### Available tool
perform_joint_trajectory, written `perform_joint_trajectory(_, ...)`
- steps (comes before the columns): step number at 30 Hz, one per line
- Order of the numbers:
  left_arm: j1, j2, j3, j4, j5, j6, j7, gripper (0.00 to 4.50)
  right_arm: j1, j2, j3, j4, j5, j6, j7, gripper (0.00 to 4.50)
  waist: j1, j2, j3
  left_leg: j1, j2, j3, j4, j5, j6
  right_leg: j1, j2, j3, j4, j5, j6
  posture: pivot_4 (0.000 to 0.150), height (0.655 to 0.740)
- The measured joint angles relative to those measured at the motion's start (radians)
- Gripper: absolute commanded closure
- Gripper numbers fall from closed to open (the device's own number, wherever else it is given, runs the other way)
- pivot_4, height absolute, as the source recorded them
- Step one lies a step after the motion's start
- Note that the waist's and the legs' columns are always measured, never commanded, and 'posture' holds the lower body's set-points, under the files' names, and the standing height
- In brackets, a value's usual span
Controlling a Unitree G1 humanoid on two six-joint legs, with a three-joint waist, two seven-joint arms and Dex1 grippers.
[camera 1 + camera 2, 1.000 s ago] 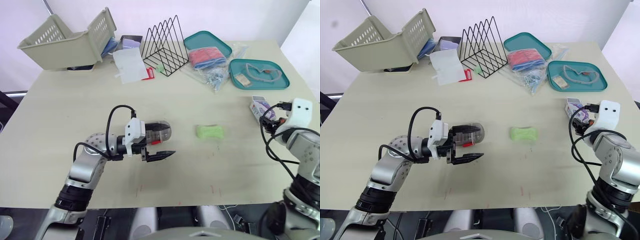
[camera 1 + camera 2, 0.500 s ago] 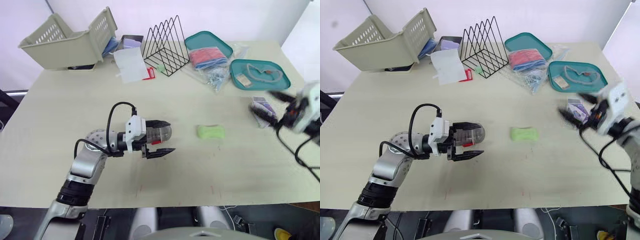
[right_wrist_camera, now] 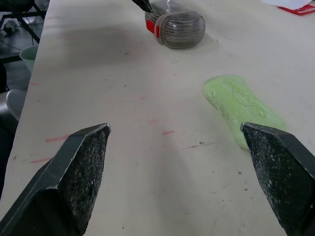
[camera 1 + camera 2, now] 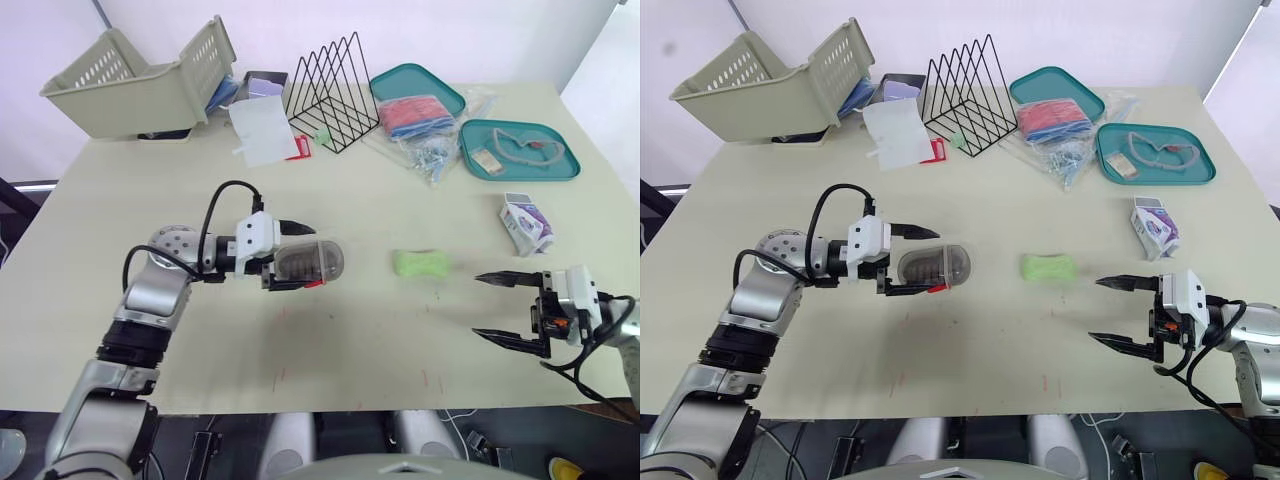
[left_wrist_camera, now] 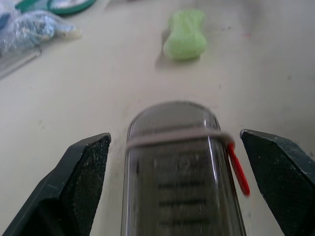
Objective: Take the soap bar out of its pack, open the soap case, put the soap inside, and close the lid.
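We see the soap [image 4: 420, 263], a pale green bar pinched in at the middle, lying flat and bare on the table [image 4: 350, 200], out of its pack. Near it, to the left, lies the case [image 4: 308, 262], a smoky clear capsule with rounded ends, a pale band around it and a red clasp; it lies on its side and looks shut. The pack [image 4: 525, 222], white with purple print, lies crumpled well apart to the soap's right.
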Motion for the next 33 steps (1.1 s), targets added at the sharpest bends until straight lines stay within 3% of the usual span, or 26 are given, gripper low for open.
perform_joint_trajectory(15,-0.01,-0.006,-0.037,0.112,0.089,-0.015,0.004,0.0,0.014,-0.011,0.045,0.0,-0.009,-0.023,-0.049,0.06,0.002,0.0,0.0,0.0,0.0,0.0,0.0,0.0,0.0,0.0,0.0,0.0,0.0,0.0,0.0,0.15,0.74)
perform_joint_trajectory(33,-0.036,-0.04,-0.042,0.186,0.107,-0.051,0.009,0.0,0.019,-0.027,0.054,-0.008,-0.008,-0.022,-0.072,0.06,0.003,0.0,0.0,0.0,0.0,0.0,0.001,0.0,0.0,0.0,0.0,0.0,0.001,0.0,0.0,0.15,0.74)
